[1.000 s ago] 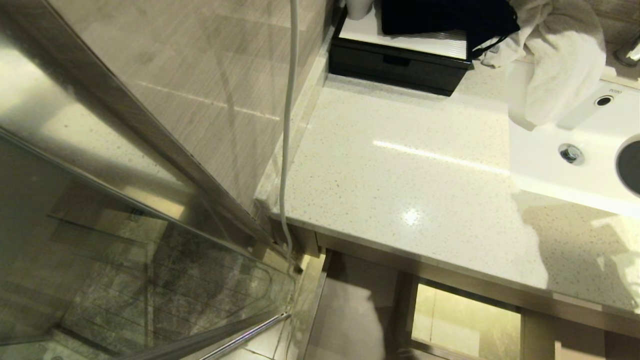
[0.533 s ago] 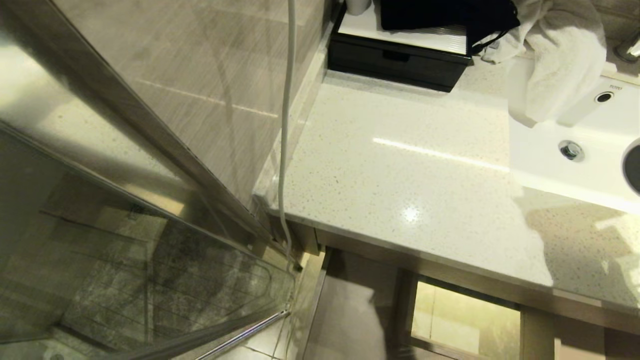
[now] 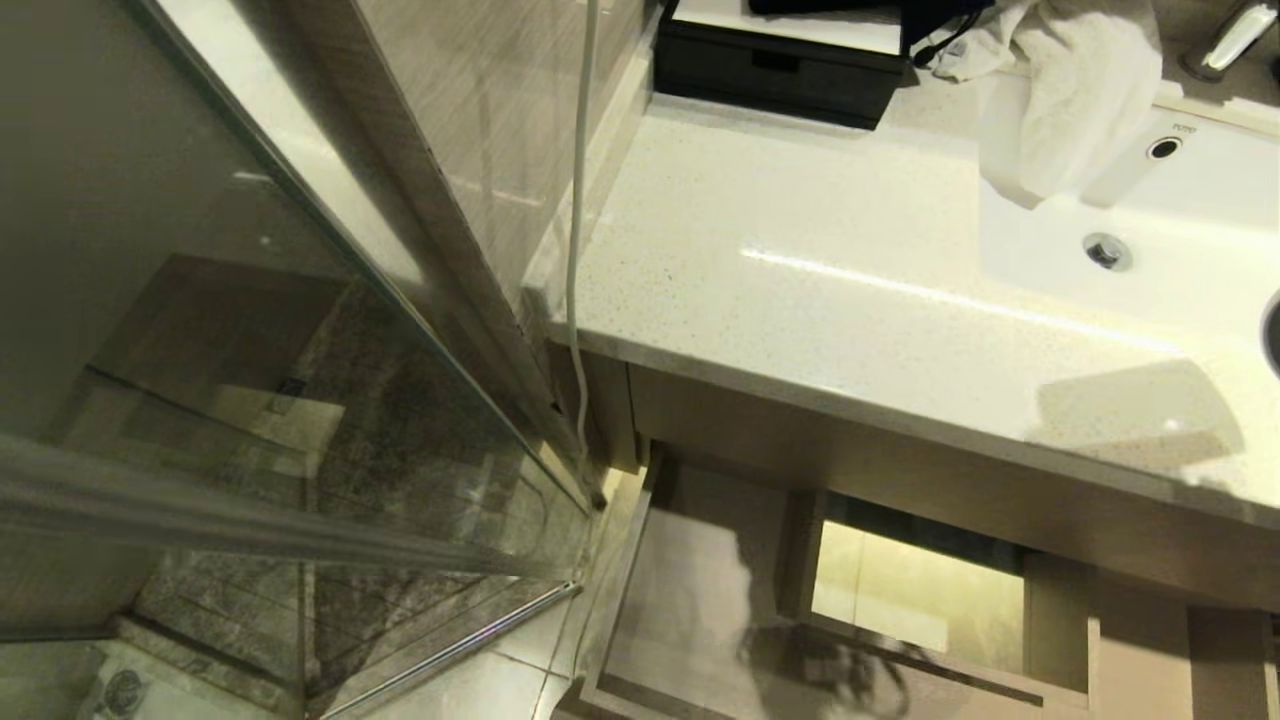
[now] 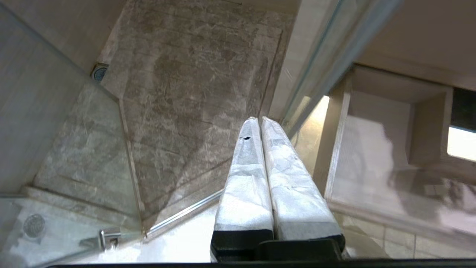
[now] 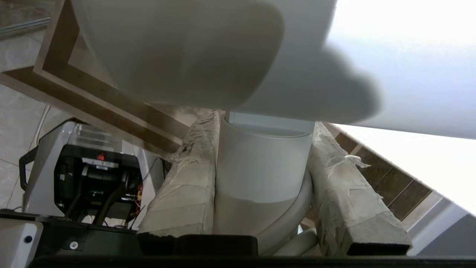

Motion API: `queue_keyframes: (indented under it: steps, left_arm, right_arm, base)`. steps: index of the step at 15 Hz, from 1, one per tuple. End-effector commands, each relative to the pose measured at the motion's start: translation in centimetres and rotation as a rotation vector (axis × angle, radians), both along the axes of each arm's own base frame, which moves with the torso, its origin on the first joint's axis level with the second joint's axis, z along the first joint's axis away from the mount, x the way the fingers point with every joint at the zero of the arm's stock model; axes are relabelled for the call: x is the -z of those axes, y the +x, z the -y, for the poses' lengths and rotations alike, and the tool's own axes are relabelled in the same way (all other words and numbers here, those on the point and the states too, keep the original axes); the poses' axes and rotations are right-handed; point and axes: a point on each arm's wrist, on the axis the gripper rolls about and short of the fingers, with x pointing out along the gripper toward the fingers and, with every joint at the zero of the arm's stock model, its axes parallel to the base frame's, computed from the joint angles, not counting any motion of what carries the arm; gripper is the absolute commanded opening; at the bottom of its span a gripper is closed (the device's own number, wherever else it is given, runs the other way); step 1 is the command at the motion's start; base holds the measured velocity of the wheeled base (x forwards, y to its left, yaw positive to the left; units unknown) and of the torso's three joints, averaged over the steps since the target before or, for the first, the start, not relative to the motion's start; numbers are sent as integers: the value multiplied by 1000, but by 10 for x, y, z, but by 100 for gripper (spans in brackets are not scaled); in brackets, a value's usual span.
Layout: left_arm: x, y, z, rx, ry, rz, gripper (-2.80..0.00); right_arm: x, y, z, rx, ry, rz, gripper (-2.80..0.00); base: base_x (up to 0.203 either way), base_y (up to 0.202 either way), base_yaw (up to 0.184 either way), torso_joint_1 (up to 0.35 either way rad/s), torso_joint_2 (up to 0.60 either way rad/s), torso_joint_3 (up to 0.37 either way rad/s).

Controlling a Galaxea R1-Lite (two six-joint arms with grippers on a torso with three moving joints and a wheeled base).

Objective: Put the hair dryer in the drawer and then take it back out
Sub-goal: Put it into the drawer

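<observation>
While the drawer [image 3: 700, 600] stands open and looks bare below the countertop [image 3: 850, 300], the right gripper [image 5: 260, 163] has its fingers clenched on the hair dryer [image 5: 264, 167]; whether it is going in or already taken out is unclear. The left gripper's [image 4: 259, 124] fingers are pressed together, grasping nothing.

The head view looked steeply down from above at the speckled bathroom countertop [image 3: 800, 280], the open drawer [image 3: 700, 600] beneath it and a glass shower door [image 3: 300, 420] on the left. The left wrist view faced down over the shower floor [image 4: 193, 93], also catching the drawer [image 4: 372, 149] at its side. The right wrist view sat very close behind the hair dryer [image 5: 260, 163], with the drawer's frame [image 5: 93, 96] beyond it.
</observation>
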Motion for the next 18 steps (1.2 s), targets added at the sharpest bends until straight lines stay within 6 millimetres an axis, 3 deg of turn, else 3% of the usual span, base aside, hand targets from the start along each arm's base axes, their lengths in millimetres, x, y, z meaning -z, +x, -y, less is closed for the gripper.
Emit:
queue_keyframes:
  steps: [1, 18]
  left_arm:
    - [0, 0, 0, 0, 1, 0, -280]
    - [0, 0, 0, 0, 0, 0, -280]
  right_arm:
    - [4, -6, 0, -2, -3, -6, -280]
    - [15, -6, 1, -23, -36, 54, -280]
  base:
    - [0, 0, 0, -362, 217, -136]
    - [0, 0, 0, -301, 92, -211]
